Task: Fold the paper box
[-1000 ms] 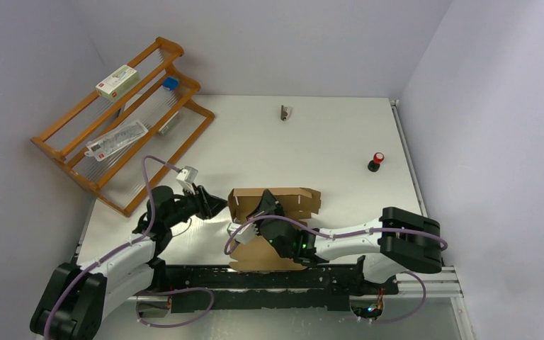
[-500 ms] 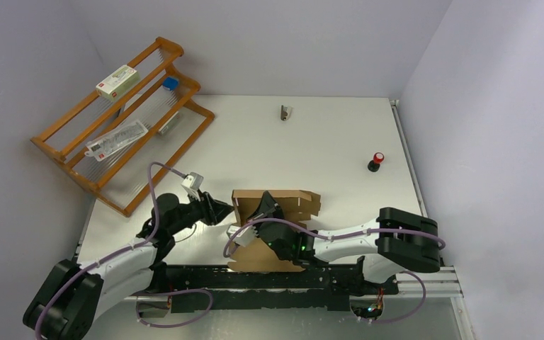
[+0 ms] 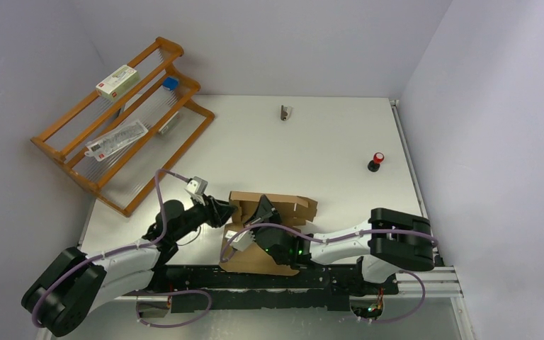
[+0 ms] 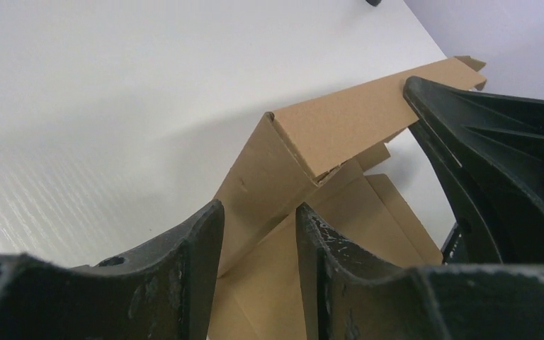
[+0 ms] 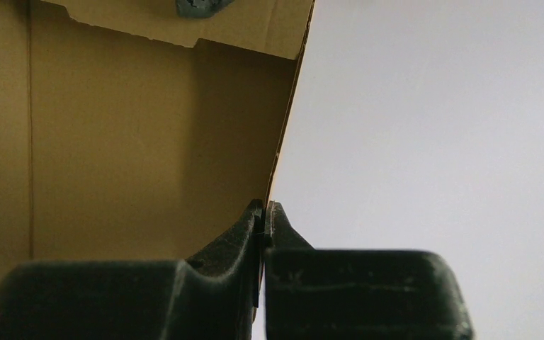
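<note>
The paper box [image 3: 283,206] is brown cardboard, partly folded, with a back wall raised and its base [image 3: 249,261] lying flat near the table's front edge. My right gripper [image 3: 265,210] is shut on the thin edge of an upright wall [image 5: 184,127], the fingertips [image 5: 255,216] pinching it. My left gripper [image 3: 228,212] is at the box's left corner. In the left wrist view its jaws [image 4: 258,212] stand open on either side of the raised side flap [image 4: 262,184], with a gap showing. The right gripper's black body [image 4: 496,163] fills that view's right side.
A wooden rack [image 3: 78,152] stands at the back left and holds a white carton [image 3: 117,81], a blue item [image 3: 171,83] and a flat packet [image 3: 117,139]. A small metal piece [image 3: 285,112] lies at the far edge. A red-topped knob [image 3: 376,161] sits at the right.
My left gripper has moved right, up to the box's left corner, its jaws a little wider. The right gripper and the held wall have shifted slightly toward the front.
</note>
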You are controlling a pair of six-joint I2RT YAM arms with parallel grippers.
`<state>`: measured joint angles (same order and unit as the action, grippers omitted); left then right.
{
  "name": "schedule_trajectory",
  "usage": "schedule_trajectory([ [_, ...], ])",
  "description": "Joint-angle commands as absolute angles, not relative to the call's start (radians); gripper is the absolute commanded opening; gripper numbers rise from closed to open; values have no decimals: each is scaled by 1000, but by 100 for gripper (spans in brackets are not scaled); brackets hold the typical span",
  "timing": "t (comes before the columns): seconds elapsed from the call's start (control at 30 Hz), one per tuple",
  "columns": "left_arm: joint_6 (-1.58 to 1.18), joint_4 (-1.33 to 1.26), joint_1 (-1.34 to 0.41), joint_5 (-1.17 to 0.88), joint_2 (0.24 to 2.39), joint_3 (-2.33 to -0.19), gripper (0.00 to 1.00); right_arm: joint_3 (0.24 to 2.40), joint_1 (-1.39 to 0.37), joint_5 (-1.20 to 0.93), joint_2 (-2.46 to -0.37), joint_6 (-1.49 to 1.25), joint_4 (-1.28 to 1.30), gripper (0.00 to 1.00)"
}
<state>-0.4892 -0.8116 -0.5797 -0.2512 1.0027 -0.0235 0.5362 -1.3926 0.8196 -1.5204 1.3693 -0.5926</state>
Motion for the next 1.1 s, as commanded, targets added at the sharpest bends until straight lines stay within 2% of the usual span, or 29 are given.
schedule_trajectory([
  [0.0, -423, -909, -600, -109, 1002, -24, 47, 531, -1419, 731, -1541, 1332, -491, 0],
  [0.2, -382, -945, -613, -34, 1026, -19, 46, 561, -1426, 702, -1525, 1285, -408, 0],
  [0.87, -379, -977, -718, 200, 1161, -29, 23, 597, -1430, 655, -1534, 1252, -367, 0],
  [1.07, -383, -979, -763, 298, 1197, -26, 22, 595, -1429, 649, -1521, 1239, -363, 0],
])
